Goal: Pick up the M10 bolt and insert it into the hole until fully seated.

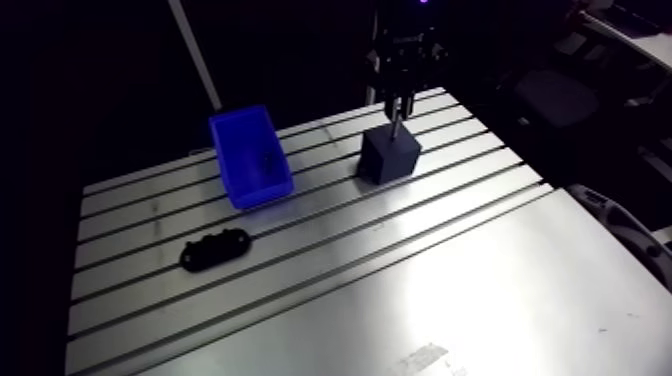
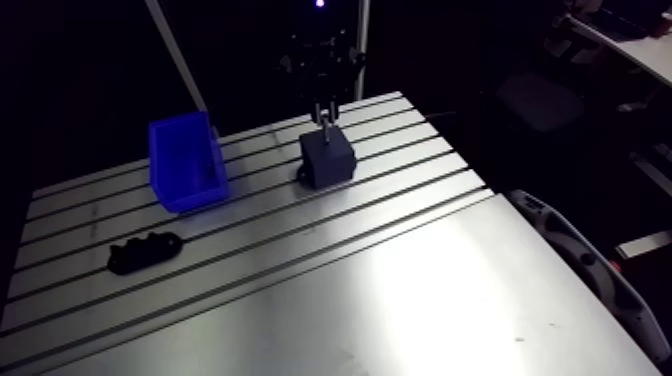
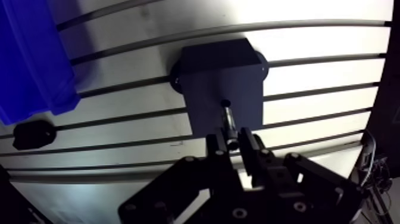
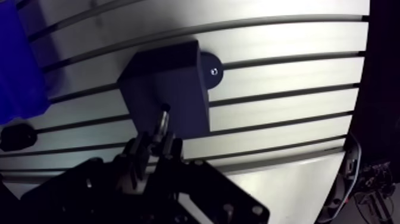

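The M10 bolt [image 3: 228, 121] is clamped near its head between the fingers of the gripper [image 3: 237, 144], its tip meeting the top of the dark block [image 3: 208, 77], perhaps already entering it, while the blue bin [image 1: 250, 158] and a flat black part [image 1: 214, 249] lie well aside on the slotted table [image 1: 450, 280]

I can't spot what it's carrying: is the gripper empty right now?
No, the gripper is shut on a bolt, its tip at the top face of the dark block.
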`<state>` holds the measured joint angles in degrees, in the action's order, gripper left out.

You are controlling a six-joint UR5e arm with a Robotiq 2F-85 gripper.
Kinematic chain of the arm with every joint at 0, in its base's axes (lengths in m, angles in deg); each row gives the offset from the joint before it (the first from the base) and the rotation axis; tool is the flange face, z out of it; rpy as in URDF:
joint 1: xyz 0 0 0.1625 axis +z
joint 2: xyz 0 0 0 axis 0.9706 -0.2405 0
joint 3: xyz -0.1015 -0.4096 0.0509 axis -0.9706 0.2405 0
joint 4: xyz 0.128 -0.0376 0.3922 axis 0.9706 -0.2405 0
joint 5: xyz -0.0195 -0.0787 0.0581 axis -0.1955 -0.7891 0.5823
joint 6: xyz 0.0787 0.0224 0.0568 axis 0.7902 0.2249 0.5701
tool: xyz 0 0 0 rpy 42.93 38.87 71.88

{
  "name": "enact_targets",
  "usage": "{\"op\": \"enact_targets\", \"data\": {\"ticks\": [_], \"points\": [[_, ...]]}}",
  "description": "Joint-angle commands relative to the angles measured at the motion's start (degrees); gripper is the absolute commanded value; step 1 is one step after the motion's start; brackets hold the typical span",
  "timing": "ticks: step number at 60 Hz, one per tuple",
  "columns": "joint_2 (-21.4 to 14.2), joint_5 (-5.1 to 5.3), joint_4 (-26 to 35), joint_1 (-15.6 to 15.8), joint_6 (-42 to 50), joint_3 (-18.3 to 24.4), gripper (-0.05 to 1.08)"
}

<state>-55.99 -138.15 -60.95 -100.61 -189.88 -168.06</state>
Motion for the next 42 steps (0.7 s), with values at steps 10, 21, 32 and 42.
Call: {"op": "enact_targets", "data": {"ticks": [10, 21, 32, 42], "points": [[0.00, -0.02, -0.04, 0.00, -0.07, 0.04, 1.08], [0.00, -0.02, -0.04, 0.00, -0.07, 0.04, 1.08], [0.00, 0.06, -0.04, 0.00, 0.01, 0.02, 1.08], [0.00, 0.06, -0.04, 0.00, 0.01, 0.04, 1.08]]}}
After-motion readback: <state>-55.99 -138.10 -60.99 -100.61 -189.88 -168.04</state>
